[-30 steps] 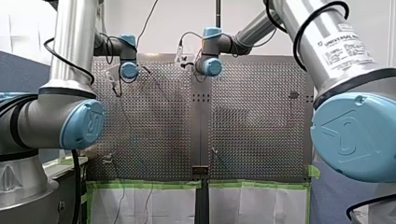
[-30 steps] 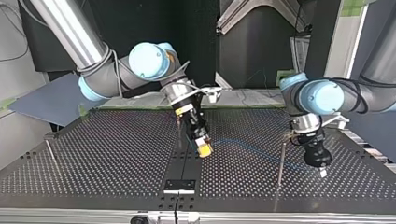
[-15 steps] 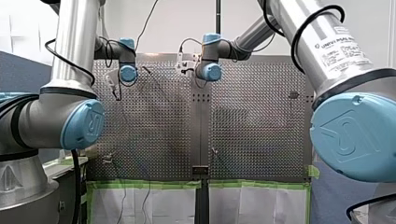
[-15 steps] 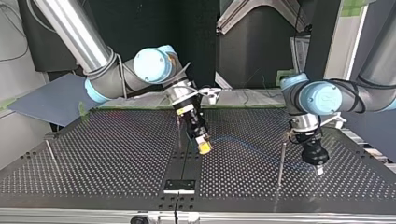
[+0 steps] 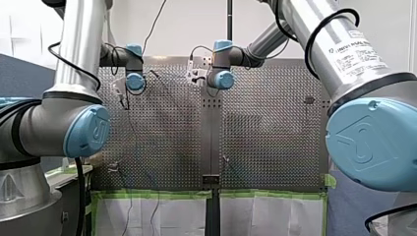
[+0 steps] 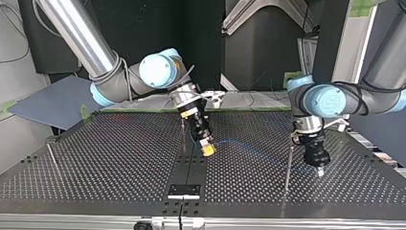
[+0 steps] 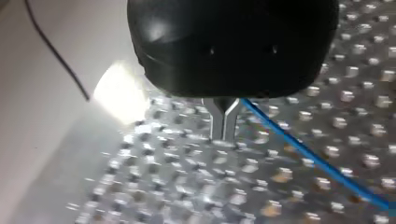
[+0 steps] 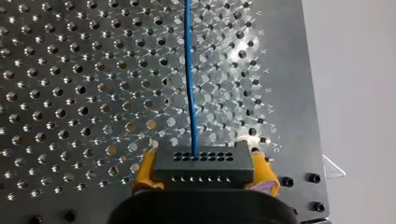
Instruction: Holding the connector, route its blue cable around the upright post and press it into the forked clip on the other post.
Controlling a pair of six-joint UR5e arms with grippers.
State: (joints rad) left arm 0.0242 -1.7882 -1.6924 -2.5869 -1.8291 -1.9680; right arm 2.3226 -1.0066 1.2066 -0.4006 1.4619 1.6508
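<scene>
Two arms are up, and the views really do tell the same story. In the top view my right gripper (image 6: 207, 149) hangs tilted just left of the frame's centre. My left gripper (image 6: 320, 170) points down at the right of the frame, low over the perforated table (image 6: 105, 163). The blue cable (image 6: 249, 149) is a faint line between them, sloping toward the lower right. It crosses the line of a thin upright post (image 6: 287, 165) just left of my left gripper, but I can't tell which side it passes. A second post (image 6: 183, 136) stands just left of my right gripper.

The grips only show on the wrist cams. In the right wrist view, the yellow pads (image 8: 145, 170) are clamped on both ends of the dark connector (image 8: 204, 164). The cable leaves its row of holes and runs straight ahead over the table. In the left wrist view, the metal fingers (image 7: 229, 122) are pressed together with just a thin seam between them. The cable comes out right beside them, not between the tips, and I can't tell if it touches.

The front view is mostly my left arm (image 5: 78, 59) and my right arm (image 5: 344, 54) filling the sides. The cable is too thin to pick out there, and the forked clip is too small to make out in any view.
</scene>
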